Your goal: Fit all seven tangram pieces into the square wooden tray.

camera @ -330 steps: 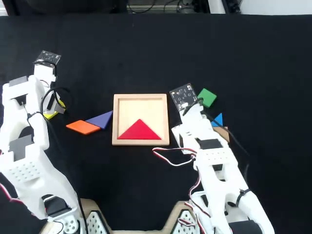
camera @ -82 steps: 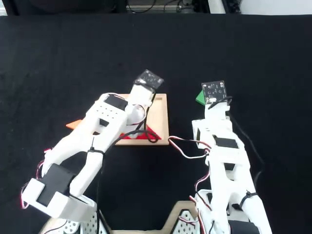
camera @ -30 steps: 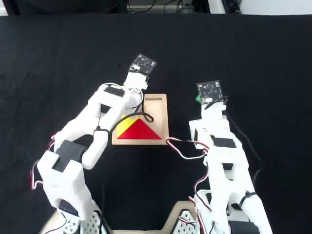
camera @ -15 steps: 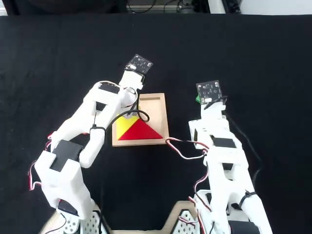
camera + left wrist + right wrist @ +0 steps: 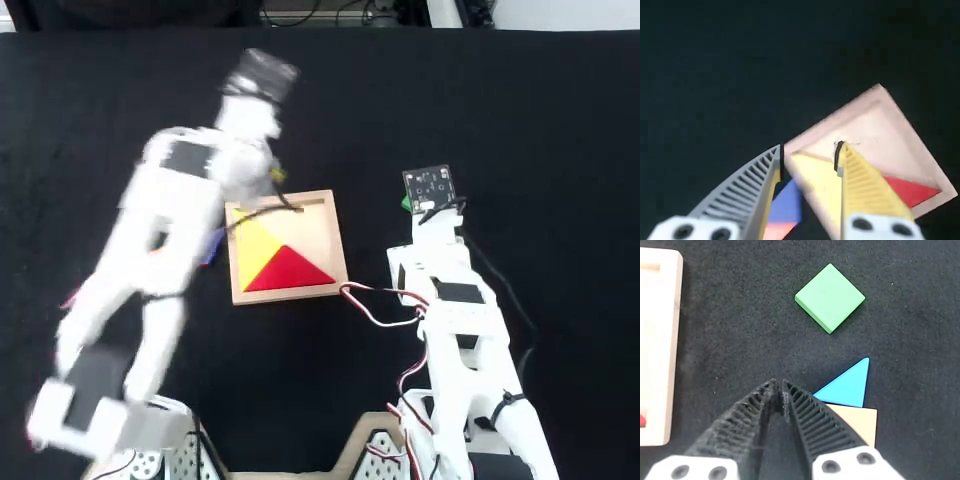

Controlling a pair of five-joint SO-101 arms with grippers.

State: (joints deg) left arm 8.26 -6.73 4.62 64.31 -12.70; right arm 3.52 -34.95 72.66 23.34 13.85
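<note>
- The wooden tray (image 5: 336, 240) lies near the middle of the black table (image 5: 520, 120).
- Two pieces sit inside it. The yellow triangle (image 5: 250, 243) lies along its 9 o'clock edge and the red triangle (image 5: 288, 271) along its 6 o'clock edge. They touch along one slanted side.
- The left arm (image 5: 170, 230) rises from the table's 7 o'clock edge and stretches long toward 12 o'clock. Its wrist is past the tray's 11 o'clock corner.
- The left gripper (image 5: 810, 150) hangs above the tray with its jaws partly open and nothing between them. A corner of the tray and the yellow triangle show through the gap.
- A blue-violet piece (image 5: 787, 205) lies on the cloth just outside the tray's 9 o'clock edge, with an orange piece (image 5: 775, 231) against it.
- The right arm (image 5: 455, 330) runs from the 5 o'clock edge straight toward 12 o'clock. Its wrist stands at about 3 o'clock from the tray.
- The right gripper (image 5: 779, 386) points down at bare cloth, jaws closed on nothing, between the tray's edge and the loose pieces.
- The green square (image 5: 830, 297) lies alone on the cloth, between 2 and 3 o'clock from the tray.
- The light blue triangle (image 5: 847, 385) lies just beside the right gripper, one side against the beige piece (image 5: 857, 422).
</note>
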